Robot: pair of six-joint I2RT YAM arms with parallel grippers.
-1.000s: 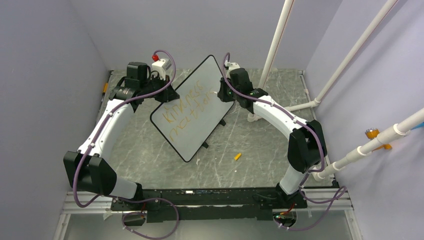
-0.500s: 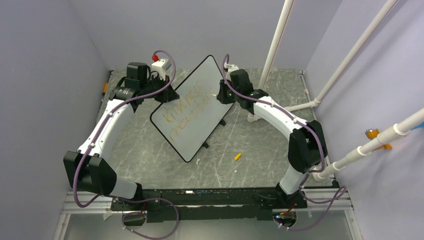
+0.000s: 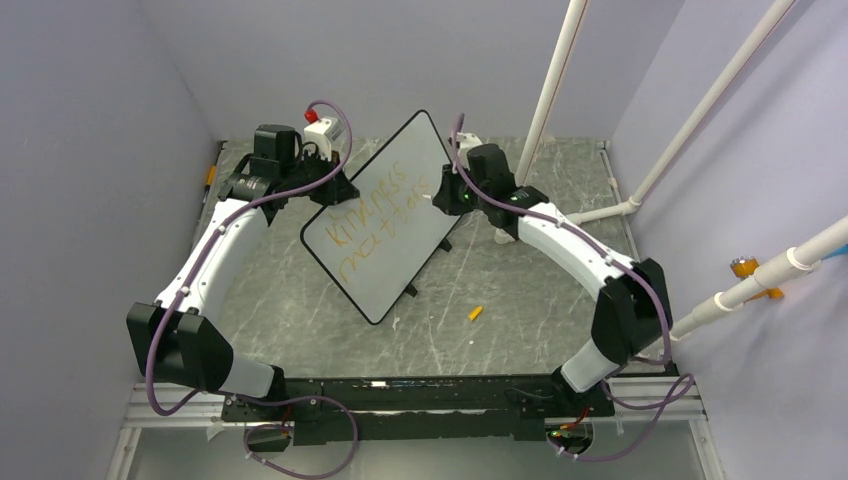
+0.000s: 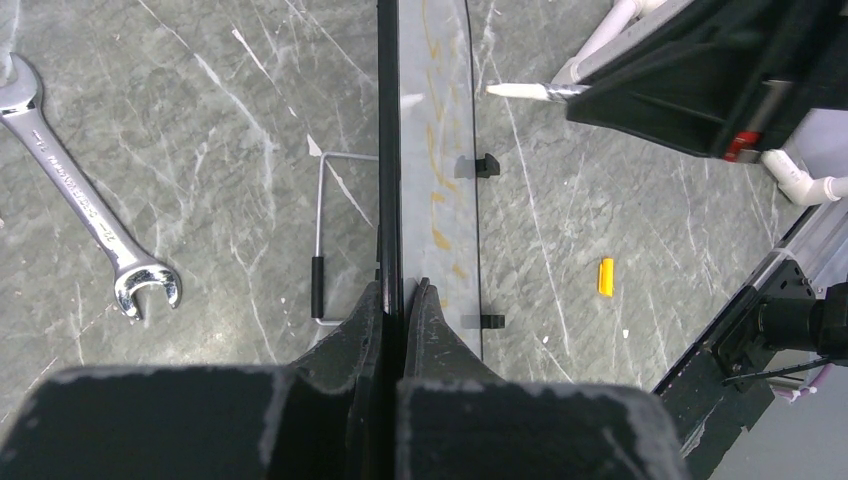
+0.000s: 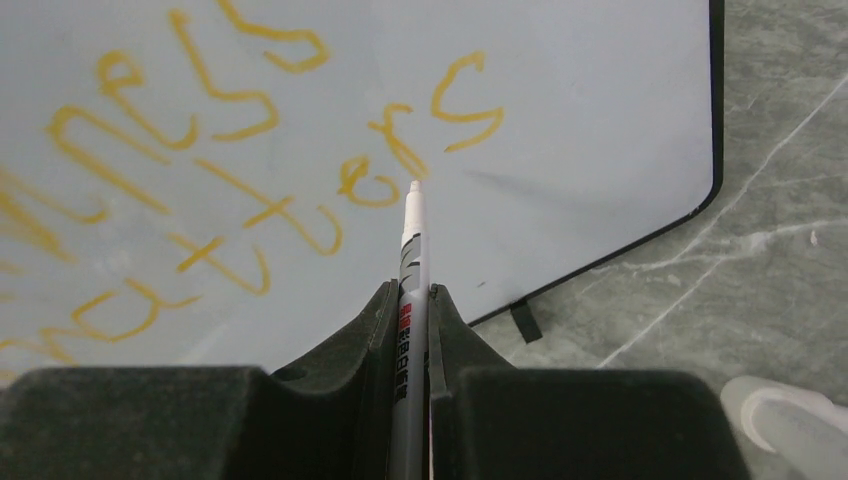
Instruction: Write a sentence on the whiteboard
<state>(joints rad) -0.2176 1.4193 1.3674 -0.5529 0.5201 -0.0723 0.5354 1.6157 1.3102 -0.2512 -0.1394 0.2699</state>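
The whiteboard (image 3: 385, 215) stands tilted on a wire stand at the table's middle, white with a thin black frame. Orange-yellow lettering, the sentence (image 3: 375, 222), runs in two lines, reading about "kindness matters"; it fills the upper left of the right wrist view (image 5: 250, 150). My left gripper (image 3: 338, 182) is shut on the board's upper left edge; the left wrist view shows the edge (image 4: 388, 150) between the fingers (image 4: 396, 300). My right gripper (image 3: 447, 192) is shut on a white marker (image 5: 410, 260), whose tip sits just off the board near the last letters.
A small orange marker cap (image 3: 476, 313) lies on the grey marble table in front of the board, also in the left wrist view (image 4: 605, 277). A wrench (image 4: 85, 195) lies behind the board. White pipes (image 3: 545, 95) rise at back right.
My right arm has shifted a little right and its elbow has swung outward; the final "s" of the second line now shows. The left arm and board have not moved.
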